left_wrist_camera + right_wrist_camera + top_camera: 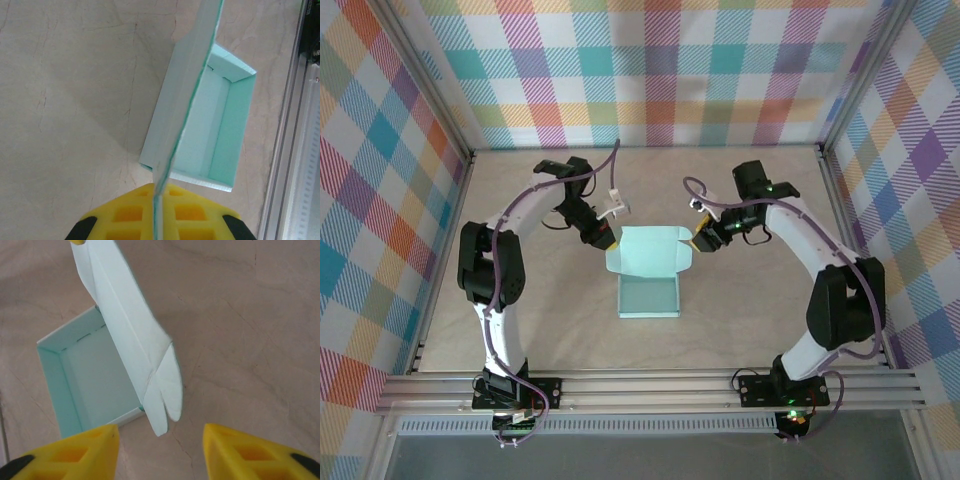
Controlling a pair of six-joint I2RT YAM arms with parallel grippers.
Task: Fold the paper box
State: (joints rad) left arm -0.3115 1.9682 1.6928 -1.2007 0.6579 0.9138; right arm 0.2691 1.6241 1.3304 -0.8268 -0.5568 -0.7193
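Open paper box point(650, 272) on the table point(740, 325), lid point(650, 250) raised.
Its tray point(649, 298) lies nearest; at the lid behind, the left claw point(606, 240) is clenched on the left edge, the right claw point(699, 243) gapes released just beside the right tabs point(165, 390).

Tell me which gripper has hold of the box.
The left gripper: shut on the box by its lid. The right gripper is open, short of the lid.

Soft, even light lit every view brightly, the paper box point(220, 130) threw only a faint diffuse shadow on the table point(60, 150), and its card edge nearest the left wrist lens looked blurred
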